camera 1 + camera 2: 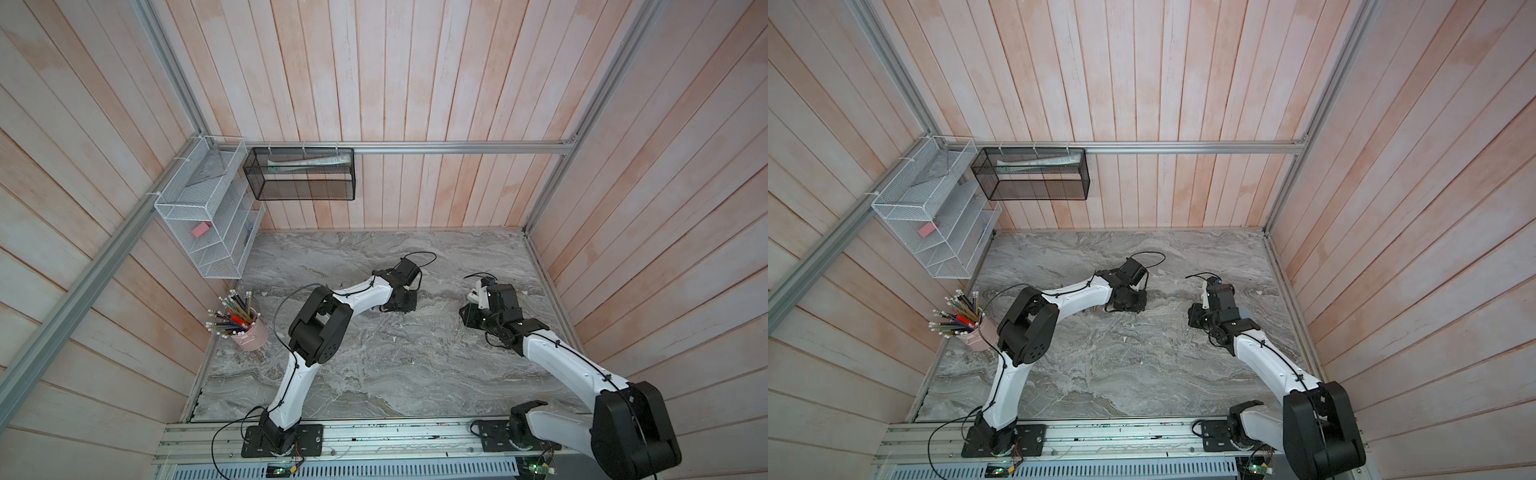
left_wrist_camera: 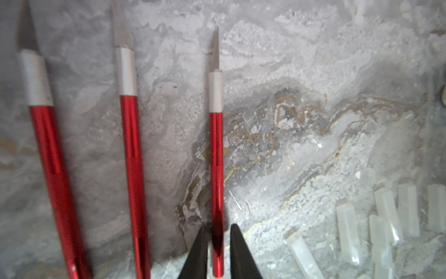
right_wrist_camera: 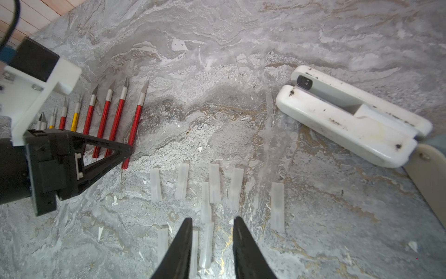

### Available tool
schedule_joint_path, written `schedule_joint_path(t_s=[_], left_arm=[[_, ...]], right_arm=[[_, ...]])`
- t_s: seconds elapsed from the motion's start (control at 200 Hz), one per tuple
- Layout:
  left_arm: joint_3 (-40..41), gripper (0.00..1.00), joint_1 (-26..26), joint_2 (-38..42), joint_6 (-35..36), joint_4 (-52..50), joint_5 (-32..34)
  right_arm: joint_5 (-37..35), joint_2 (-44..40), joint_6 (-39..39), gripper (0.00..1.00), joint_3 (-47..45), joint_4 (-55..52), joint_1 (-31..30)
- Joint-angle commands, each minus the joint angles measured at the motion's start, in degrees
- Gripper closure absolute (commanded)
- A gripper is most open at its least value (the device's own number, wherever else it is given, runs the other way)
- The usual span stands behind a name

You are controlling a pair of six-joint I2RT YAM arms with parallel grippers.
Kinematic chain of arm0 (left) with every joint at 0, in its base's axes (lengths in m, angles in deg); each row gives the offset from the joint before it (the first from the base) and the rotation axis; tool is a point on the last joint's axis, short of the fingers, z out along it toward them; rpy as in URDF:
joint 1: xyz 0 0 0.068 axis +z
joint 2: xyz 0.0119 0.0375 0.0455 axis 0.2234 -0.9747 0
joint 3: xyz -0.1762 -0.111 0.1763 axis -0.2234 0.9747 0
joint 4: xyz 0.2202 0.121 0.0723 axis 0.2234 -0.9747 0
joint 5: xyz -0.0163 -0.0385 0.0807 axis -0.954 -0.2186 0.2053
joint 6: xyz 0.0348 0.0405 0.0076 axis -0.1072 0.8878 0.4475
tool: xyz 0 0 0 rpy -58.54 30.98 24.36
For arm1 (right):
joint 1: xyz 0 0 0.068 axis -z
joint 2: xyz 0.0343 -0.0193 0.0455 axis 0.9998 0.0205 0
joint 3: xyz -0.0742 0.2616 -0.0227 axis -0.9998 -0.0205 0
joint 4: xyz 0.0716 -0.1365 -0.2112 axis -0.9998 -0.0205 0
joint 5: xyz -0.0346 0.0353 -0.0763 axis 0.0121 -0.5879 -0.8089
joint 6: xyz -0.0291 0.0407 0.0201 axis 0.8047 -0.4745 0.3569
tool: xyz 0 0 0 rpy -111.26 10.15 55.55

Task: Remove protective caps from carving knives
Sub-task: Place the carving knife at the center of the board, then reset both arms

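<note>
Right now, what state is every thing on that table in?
Carving knives, blades bare, lying in a row.
Protective caps, off, lying loose.
Left fingers, slightly open astride a red knife handle.
Right fingers, open above the caps.
Pink cup, upright, full of pencils.
White tool, lying flat.

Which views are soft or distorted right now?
Left wrist: red carving knives and loose caps smeared, marble mid-frame sharper. Right wrist: both fairly crisp. Both top views: wall planks splay with wide-angle perspective; light flat, no glare.
</note>
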Motion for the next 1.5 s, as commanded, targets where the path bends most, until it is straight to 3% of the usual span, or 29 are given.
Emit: schedule_joint_path(t_s=[0.0, 1.035, 1.225, 1.33, 1.391, 1.451, 1.466, 1.476, 1.481, 1.486, 1.496], left_arm=[[0.53, 0.79, -0.12, -0.92, 0.85, -3.06, 1.95], [0.57, 0.74, -1.44, 13.39, 0.65, -3.62, 4.48], [4.13, 0.74, -1.52, 18.01, 0.56, -0.36, 4.47], [8.0, 0.65, -1.52, 22.83, 1.02, 3.29, 4.9], [10.85, 0.56, -1.5, 26.14, 1.57, 5.67, 5.64], [14.13, 0.47, -1.52, 29.63, 2.06, 8.24, 6.91], [14.94, 0.45, -1.52, 30.66, 2.34, 8.93, 7.34], [15.5, 0.32, -1.52, 31.37, 2.45, 9.31, 7.51], [15.75, 0.17, -1.52, 31.73, 2.49, 9.5, 7.64], [16.06, 0.08, -1.52, 32.08, 2.55, 9.73, 7.83], [16.48, 0.02, -1.52, 32.72, 2.66, 10.15, 8.18]], right_arm=[[0.4, -0.66, -0.32, 0.69, -0.32, 0.14, 0.25], [1.01, -0.05, 0.21, 0.64, 0.73, -0.67, 0.31], [1.01, 0.13, 0.38, 0.63, 1.16, -0.47, 0.29], [0.98, 0.31, 0.63, 0.59, 1.69, -0.47, 0.33], [0.69, 0.31, 0.81, 0.53, 2.06, -0.47, 0.35], [0.04, 0.14, 1.13, 0.32, 2.4, -0.3, 0.35], [-0.2, 0.07, 1.23, 0.12, 2.47, -0.18, 0.34], [-0.37, 0.0, 1.3, 0.04, 2.5, -0.14, 0.34], [-0.47, -0.02, 1.32, 0.03, 2.55, -0.09, 0.34], [-0.52, -0.03, 1.34, 0.02, 2.61, -0.06, 0.39], [-0.73, -0.09, 1.41, 0.02, 2.62, -0.04, 0.38]])
